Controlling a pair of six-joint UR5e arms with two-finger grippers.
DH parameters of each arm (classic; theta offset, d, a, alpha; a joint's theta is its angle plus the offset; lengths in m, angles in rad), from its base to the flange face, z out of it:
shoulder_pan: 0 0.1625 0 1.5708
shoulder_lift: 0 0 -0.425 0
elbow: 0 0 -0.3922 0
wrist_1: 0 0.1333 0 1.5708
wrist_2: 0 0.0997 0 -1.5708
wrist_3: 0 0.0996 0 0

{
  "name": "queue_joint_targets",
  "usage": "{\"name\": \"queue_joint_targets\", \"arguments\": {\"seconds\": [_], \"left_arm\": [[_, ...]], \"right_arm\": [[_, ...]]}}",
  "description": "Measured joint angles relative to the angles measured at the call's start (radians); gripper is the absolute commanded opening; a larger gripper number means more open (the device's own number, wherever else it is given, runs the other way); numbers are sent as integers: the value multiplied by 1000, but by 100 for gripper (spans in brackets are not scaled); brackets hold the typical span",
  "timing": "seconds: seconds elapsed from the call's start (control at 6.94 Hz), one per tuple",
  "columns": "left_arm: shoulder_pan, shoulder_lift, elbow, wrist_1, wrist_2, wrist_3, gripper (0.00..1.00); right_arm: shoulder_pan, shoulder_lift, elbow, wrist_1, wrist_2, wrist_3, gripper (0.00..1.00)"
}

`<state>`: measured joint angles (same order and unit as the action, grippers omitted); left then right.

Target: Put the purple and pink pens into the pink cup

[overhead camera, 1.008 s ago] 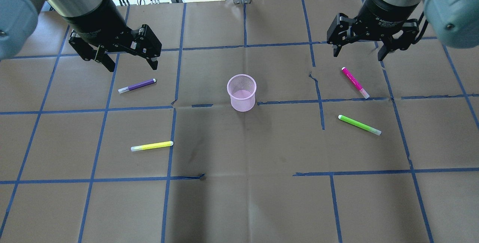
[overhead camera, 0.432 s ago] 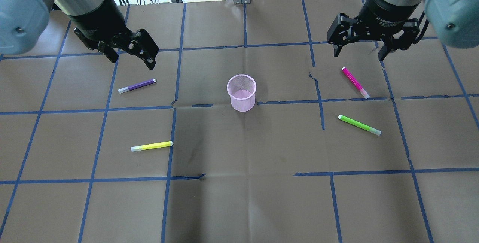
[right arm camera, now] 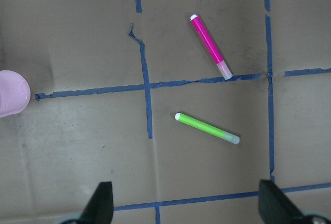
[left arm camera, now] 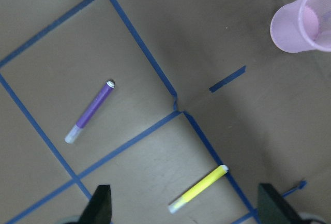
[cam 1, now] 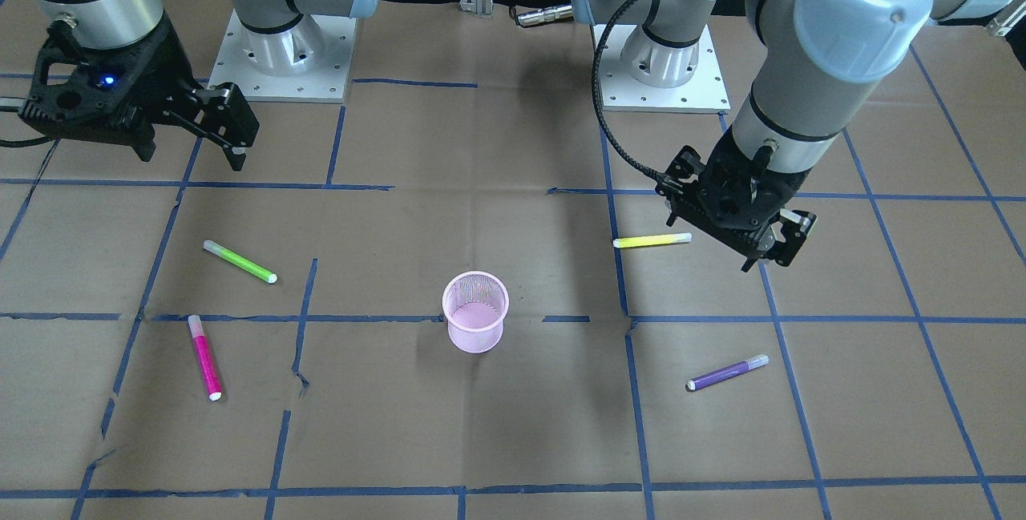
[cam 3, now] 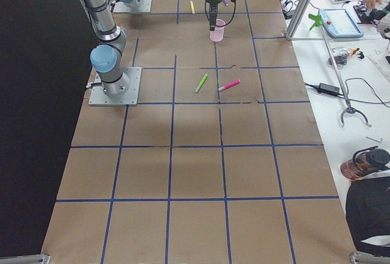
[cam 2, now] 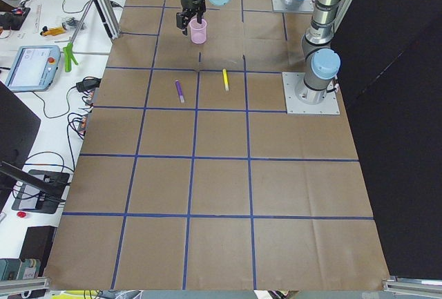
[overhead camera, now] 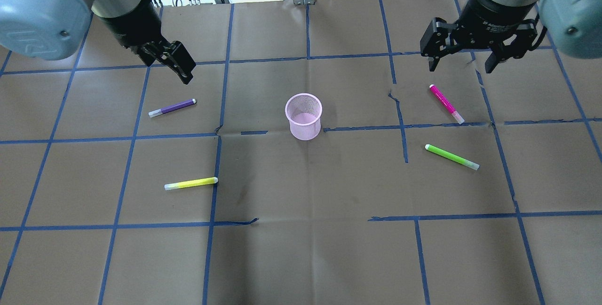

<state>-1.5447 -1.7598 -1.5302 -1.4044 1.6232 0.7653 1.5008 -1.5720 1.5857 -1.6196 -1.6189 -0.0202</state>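
Observation:
The pink mesh cup (overhead camera: 304, 116) stands upright at the table's middle, also in the front view (cam 1: 475, 312). The purple pen (overhead camera: 171, 107) lies flat left of the cup and shows in the left wrist view (left arm camera: 89, 113). The pink pen (overhead camera: 446, 103) lies flat right of the cup and shows in the right wrist view (right arm camera: 210, 45). My left gripper (overhead camera: 167, 64) is open and empty, in the air behind the purple pen. My right gripper (overhead camera: 461, 65) is open and empty, in the air behind the pink pen.
A yellow pen (overhead camera: 191, 183) lies near the left front and a green pen (overhead camera: 452, 157) lies in front of the pink pen. Brown paper with a blue tape grid covers the table. The arm bases (cam 1: 280, 55) stand at the robot's side.
My left gripper has turned about its wrist and drawn slightly back toward the table's far edge. My right gripper has shifted a little to the right. The pens and the cup have not moved.

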Motion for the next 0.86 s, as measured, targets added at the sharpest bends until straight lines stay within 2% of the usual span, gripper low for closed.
{"name": "queue_joint_targets", "arguments": {"seconds": [0.14,0.43,0.72,0.86], "left_arm": [[1,-38,1,24,26,123,98],[2,-134,10,38,81,293,98],[1,-225,10,79,145,403,98],[1,-258,2,119,180,446,98]], "right_arm": [[-41,3,-2,0,0,-115,100],[-131,14,-8,-8,3,-467,100],[-168,33,-23,-14,-2,-789,100],[-171,49,-45,-7,-29,-869,100]]}}
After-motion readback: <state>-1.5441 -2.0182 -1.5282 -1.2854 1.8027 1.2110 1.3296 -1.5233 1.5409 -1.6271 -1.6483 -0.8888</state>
